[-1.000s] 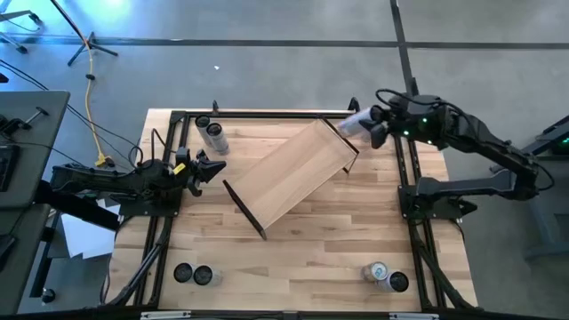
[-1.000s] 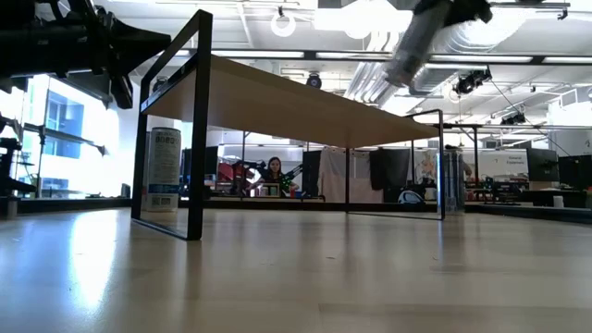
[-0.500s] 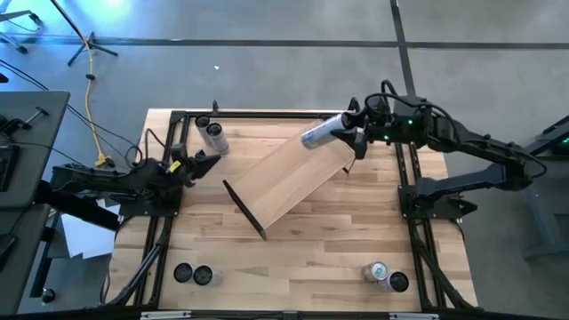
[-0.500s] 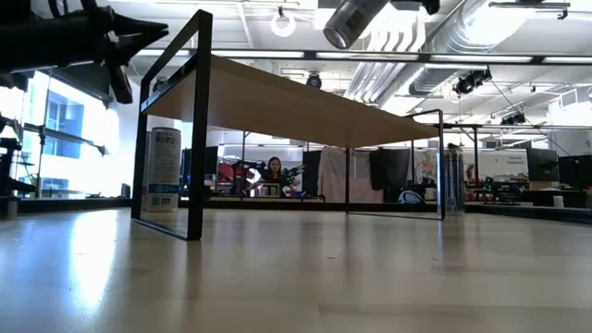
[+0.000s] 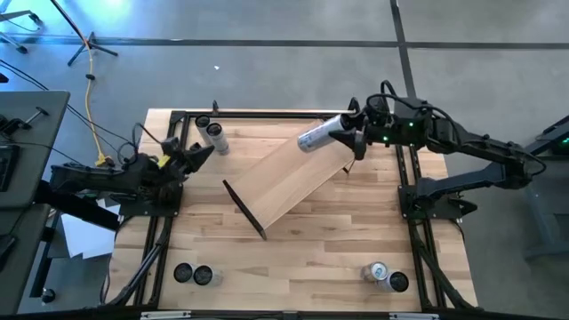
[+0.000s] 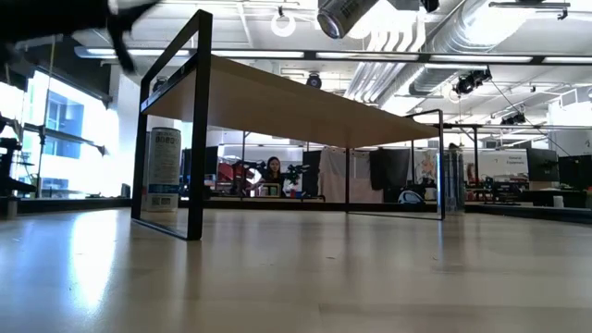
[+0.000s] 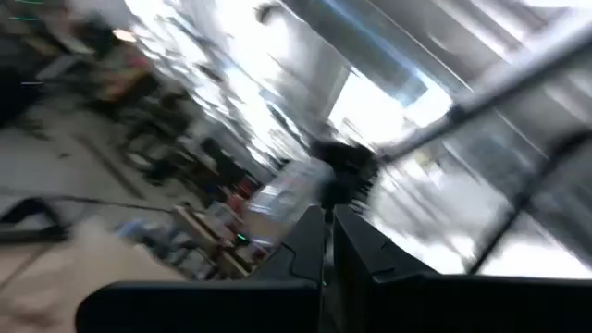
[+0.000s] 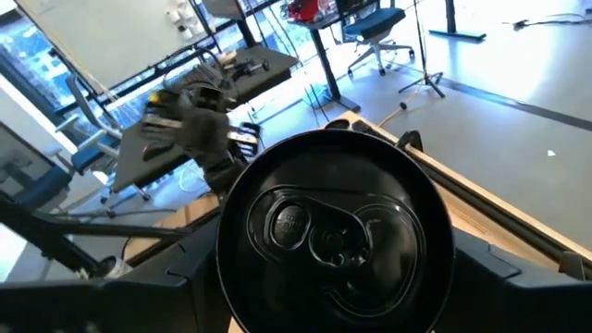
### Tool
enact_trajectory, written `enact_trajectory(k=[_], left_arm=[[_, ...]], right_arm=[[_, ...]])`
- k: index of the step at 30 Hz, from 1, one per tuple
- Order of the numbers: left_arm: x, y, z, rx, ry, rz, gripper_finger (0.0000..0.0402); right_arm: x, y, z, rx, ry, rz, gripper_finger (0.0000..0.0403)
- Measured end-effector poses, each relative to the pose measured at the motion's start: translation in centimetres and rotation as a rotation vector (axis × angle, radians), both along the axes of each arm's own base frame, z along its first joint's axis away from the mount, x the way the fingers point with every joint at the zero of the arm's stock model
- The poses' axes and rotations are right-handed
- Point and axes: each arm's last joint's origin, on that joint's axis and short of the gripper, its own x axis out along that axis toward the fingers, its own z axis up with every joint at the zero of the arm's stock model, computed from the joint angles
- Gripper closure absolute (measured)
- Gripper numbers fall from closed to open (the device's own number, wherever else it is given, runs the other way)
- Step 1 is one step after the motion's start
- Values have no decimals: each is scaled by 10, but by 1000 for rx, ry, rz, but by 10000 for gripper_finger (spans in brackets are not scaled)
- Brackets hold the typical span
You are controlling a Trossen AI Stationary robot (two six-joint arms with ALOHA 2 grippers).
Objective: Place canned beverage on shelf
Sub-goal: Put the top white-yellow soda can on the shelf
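The shelf (image 5: 293,182), a pale wood board on black end brackets, stands slantwise mid-table on its bracket feet; in the low view the shelf (image 6: 305,102) is seen from below. My right gripper (image 5: 348,135) is shut on a silver canned beverage (image 5: 318,135), held above the shelf's far right end. That can (image 6: 344,13) shows at the top edge of the low view. My left gripper (image 5: 203,153) is shut and empty, raised at the table's left side, clear of the shelf. My right gripper pinches the can's side wall (image 8: 231,277) between its two fingers (image 8: 176,282), which lie along the can. The lid with its pull tab (image 8: 319,231) faces back toward the wrist. The fingers come nearly level from the table's right. The can lies almost level, clear above the shelf.
Two tall cans stand by the far left corner, one also visible behind the shelf bracket (image 6: 164,169). Two cans (image 5: 194,275) stand near the front left, and two more (image 5: 388,276) near the front right. A black frame rail (image 5: 267,114) borders the table.
My right gripper has carried the can from the far right corner toward the table's left, over the shelf's far right end, and tipped it nearly level. My left gripper has risen and rolled a little, staying shut.
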Motion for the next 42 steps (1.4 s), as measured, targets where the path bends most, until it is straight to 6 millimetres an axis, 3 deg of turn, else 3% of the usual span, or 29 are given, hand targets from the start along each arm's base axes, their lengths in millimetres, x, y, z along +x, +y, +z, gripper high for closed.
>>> enact_trajectory(k=[8, 13, 24, 42], left_arm=[[36, -2, 71, 334, 463, 23, 308], [56, -4, 96, 444, 472, -25, 250], [92, -4, 87, 471, 485, -46, 234], [96, -4, 88, 463, 462, -30, 234]], right_arm=[[0, 0, 0, 4, 2, -7, 150], [0, 2, 0, -5, 6, 53, 150], [1, 4, 0, -11, 8, 151, 149], [1, 5, 0, 37, -2, 167, 149]])
